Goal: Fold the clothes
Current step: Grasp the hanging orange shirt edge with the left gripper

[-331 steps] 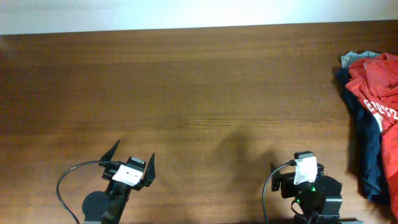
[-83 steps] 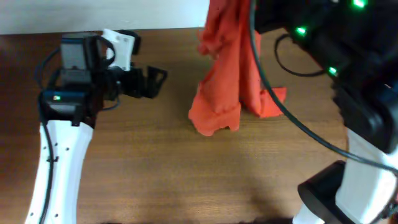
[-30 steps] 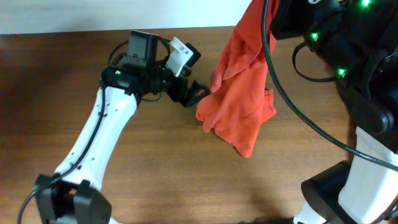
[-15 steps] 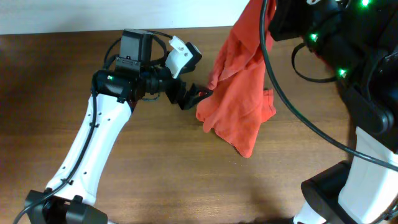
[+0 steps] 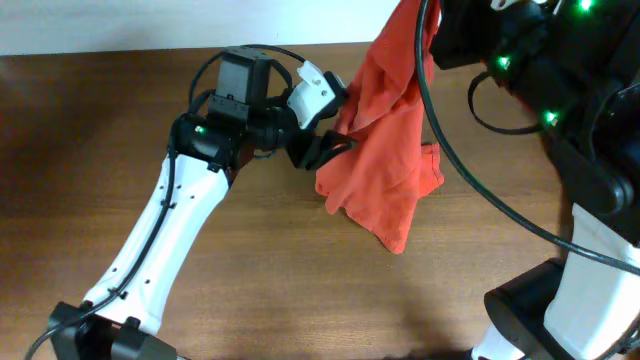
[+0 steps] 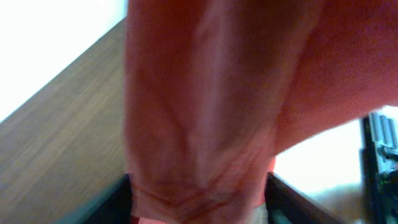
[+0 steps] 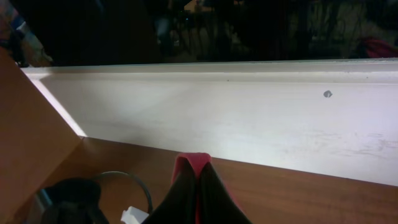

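— Left gripper (image 5: 326, 148) has pushed further in since a second ago. It now straddles the hanging edge of the orange-red T-shirt (image 5: 385, 150).
— Biting yet?
— Can't tell; cloth fills the gap between its jaws. The right gripper (image 7: 197, 169) is pinched tight on the top, and the bottom is draped on the table (image 5: 300, 280). I'd clamp near the edge, then pull apart.
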